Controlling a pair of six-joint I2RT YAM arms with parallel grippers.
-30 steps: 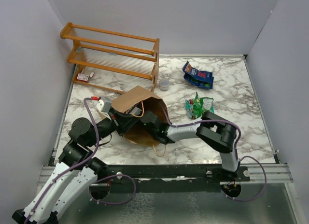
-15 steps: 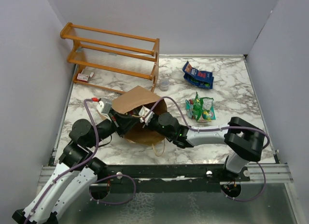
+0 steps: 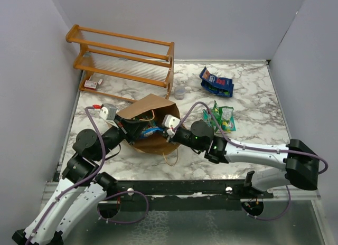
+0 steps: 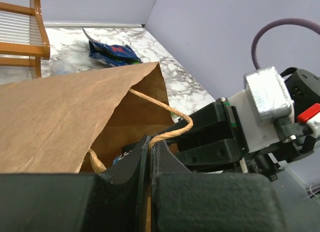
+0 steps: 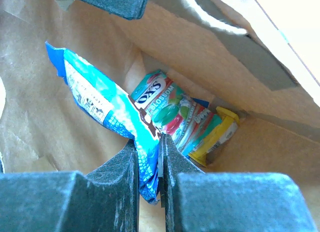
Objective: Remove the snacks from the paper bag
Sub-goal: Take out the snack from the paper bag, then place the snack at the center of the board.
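The brown paper bag [image 3: 150, 109] lies on its side at the table's left-middle, mouth facing right. My left gripper [image 3: 128, 130] is shut on its twisted paper handle [image 4: 165, 108] at the mouth rim; the bag's side [image 4: 65, 117] fills the left wrist view. My right gripper [image 5: 148, 159] is at the bag's mouth, shut on a blue snack packet [image 5: 100, 104], which also shows in the top view [image 3: 152, 131]. Deeper in the bag lie a green packet [image 5: 172, 112] and a yellow one [image 5: 217, 134].
Blue snack packets [image 3: 216, 82] and green ones [image 3: 219, 118] lie on the marble table to the right of the bag. An orange wooden rack [image 3: 124, 57] stands at the back left, with a small clear cup [image 3: 180, 92] beside it.
My right arm has stretched out low to the right and its gripper has drawn back from deep in the bag to the mouth. The blue packet now shows there. The left gripper still holds the handle.
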